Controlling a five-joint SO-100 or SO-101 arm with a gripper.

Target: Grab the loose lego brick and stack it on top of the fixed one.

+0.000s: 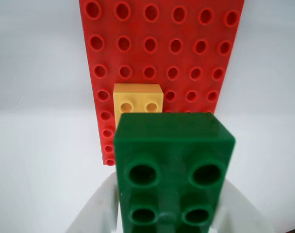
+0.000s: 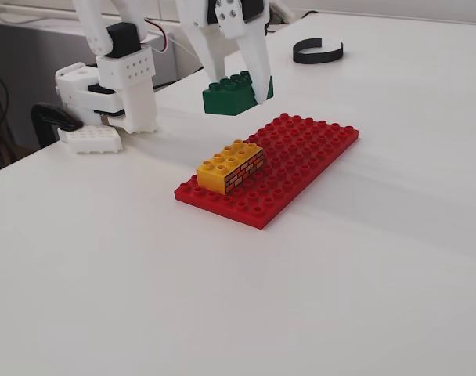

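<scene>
Tool (image 2: 239,88) clenched on green brick (image 2: 236,95); brick held off counter (image 2: 363,298), studs up, gripped across its sides by white fingers (image 1: 96,208).

Key relation: yellow brick (image 2: 231,166) seated on near-left part of red baseplate (image 2: 308,153), below green brick and offset toward camera in fixed view. Bricks well apart, nothing touching.

In wrist view, yellow brick (image 1: 138,101) seen just beyond green brick's (image 1: 172,165) far edge, shifted left of its centreline.

Long axes judged roughly parallel in fixed view; small yaw error cannot be ruled out.

Judged need: advance over yellow brick, then lower.
</scene>
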